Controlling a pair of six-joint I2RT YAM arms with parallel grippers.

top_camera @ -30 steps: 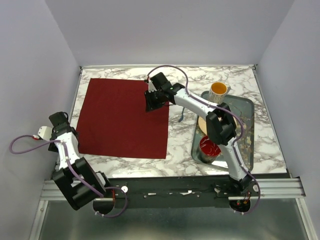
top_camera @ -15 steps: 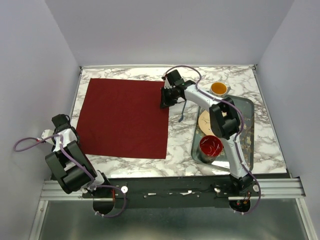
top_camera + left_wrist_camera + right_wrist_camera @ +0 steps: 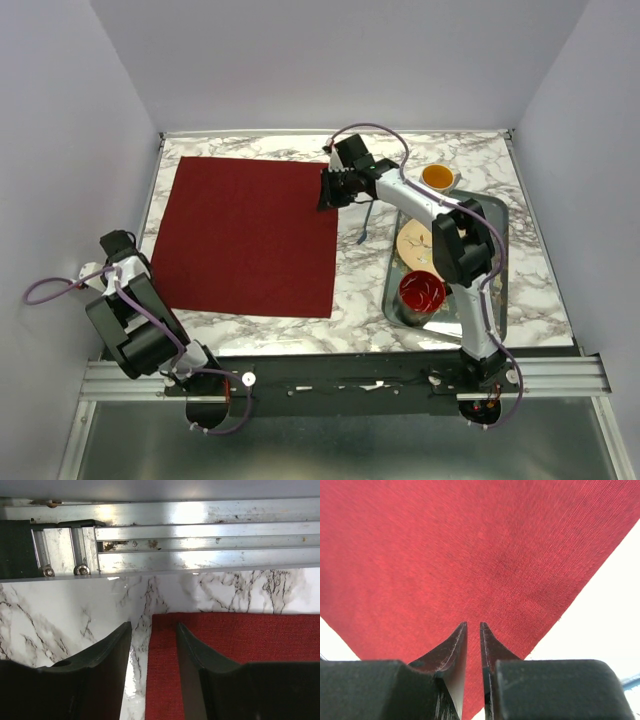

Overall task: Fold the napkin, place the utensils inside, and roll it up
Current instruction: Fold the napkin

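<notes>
From above, you are looking at the napkin (image 3: 245, 235) lying flat and unfolded on the left half of the marble table (image 3: 470, 150). The right gripper (image 3: 328, 192) is sitting at the napkin's far right corner. The left gripper (image 3: 113, 245) is hanging low near the near left corner, off the cloth. The blue utensil (image 3: 364, 228) is lying on bare marble between the napkin and the tray (image 3: 497, 215), touching neither.

On the left wrist camera, the left gripper (image 3: 152, 630) is standing with its jaws spread. One finger is over marble and the other over the napkin (image 3: 240, 635), with the cloth's corner showing in the gap. Nothing is being held there.

On the right wrist camera, the right gripper (image 3: 474, 626) is pressing its jaws to a thin slit, hovering over the napkin (image 3: 470, 545) at its corner, and red cloth is filling most of the view.
</notes>
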